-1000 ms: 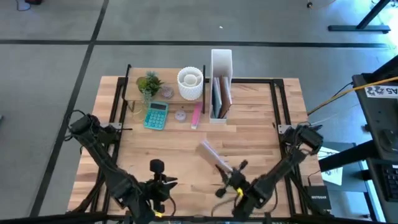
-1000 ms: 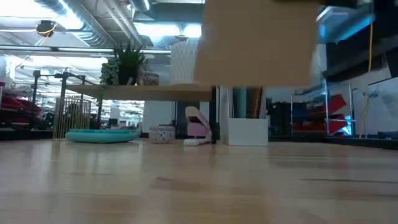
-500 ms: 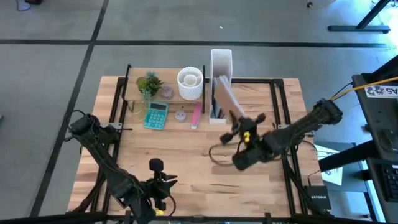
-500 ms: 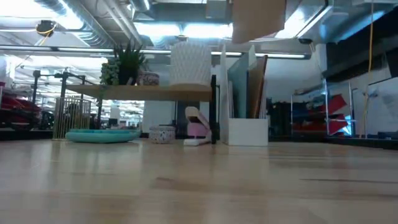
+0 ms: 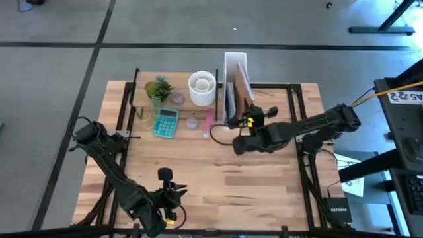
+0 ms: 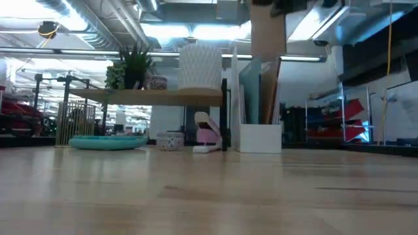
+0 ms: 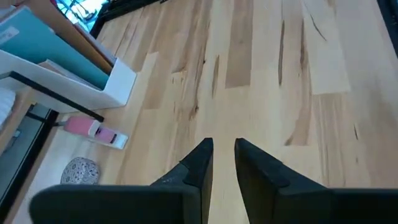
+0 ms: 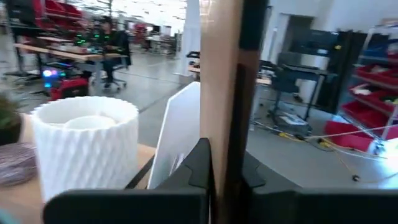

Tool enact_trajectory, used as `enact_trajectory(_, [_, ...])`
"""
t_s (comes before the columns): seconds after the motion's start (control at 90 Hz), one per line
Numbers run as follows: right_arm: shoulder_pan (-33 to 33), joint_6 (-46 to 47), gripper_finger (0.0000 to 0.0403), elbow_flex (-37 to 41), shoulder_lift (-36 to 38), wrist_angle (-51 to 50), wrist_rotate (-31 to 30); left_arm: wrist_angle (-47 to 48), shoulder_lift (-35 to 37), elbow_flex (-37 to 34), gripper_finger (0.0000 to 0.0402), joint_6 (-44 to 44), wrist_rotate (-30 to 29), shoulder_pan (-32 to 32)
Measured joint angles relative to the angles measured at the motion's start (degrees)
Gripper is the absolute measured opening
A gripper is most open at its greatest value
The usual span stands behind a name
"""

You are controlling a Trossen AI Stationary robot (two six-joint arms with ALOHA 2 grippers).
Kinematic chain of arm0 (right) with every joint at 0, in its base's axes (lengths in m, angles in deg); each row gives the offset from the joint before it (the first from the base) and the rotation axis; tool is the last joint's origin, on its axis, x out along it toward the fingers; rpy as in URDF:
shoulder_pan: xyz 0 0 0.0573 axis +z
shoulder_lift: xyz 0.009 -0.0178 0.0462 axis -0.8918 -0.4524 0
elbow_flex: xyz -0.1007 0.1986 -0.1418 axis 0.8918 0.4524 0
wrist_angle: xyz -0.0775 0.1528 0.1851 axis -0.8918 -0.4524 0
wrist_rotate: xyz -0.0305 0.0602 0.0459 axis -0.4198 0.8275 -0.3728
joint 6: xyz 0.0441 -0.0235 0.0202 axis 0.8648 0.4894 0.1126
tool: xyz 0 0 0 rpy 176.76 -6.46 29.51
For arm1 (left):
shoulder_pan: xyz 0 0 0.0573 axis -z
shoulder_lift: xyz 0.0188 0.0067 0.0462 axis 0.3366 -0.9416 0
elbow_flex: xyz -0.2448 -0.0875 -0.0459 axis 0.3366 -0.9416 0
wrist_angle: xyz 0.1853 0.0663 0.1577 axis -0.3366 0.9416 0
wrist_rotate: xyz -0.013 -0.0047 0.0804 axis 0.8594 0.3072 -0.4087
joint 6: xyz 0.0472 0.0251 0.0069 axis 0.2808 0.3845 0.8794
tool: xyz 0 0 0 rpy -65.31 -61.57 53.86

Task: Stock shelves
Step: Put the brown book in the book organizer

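Shelves (image 5: 175, 99) stand along the far edge of the surface (image 5: 198, 178), toward its far left corner: a low light-wood board on thin black posts. On the board are a small green plant (image 5: 158, 88), a little round item that is too small to name, and a white ribbed pot (image 5: 202, 89). Under the front edge of the board lie a teal calculator (image 5: 166, 123), a small round grey thing (image 5: 192, 123) and a pink stapler (image 5: 208, 123). Just beside the right end of the shelves stands a tall white file box (image 5: 234, 66) with folders in it.

The right tool (image 5: 246, 123) is over this box and is clenched on a thin brown folder (image 8: 217, 81), which it holds upright by its edge, as the right wrist view shows. In the low view the folder (image 6: 268, 32) hangs above the folders in the box; whether its lower edge is already inside I cannot tell. The left tool (image 7: 219, 163) waits near the near edge of the surface, on the left side; it holds nothing and there is a narrow gap between its fingers.

The step in hand seems to be placing the folder into the file box. The next move probably calls for lining the folder up with a free gap between the other folders, lowering it straight, and letting go only when its lower edge rests on the bottom of the box. A tilt could catch the white wall or push the box.
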Motion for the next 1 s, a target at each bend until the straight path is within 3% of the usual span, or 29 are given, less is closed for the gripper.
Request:
enact_trajectory(0.289, [-3.43,-0.48,0.0001,-0.13,-2.59,8.95,0.11,-2.40,0.00,-0.02,0.0050,2.03,0.04,0.00])
enact_trajectory(0.467, [-2.60,-8.14,0.0001,-0.07,-2.83,16.21,-0.01,-4.54,-0.02,-0.02,0.0050,4.71,0.06,-0.23])
enact_trajectory(1.0, [-2.44,-9.35,0.0001,-1.79,-2.93,21.01,0.01,-4.69,-0.07,-0.02,0.0050,4.96,0.04,-0.52])
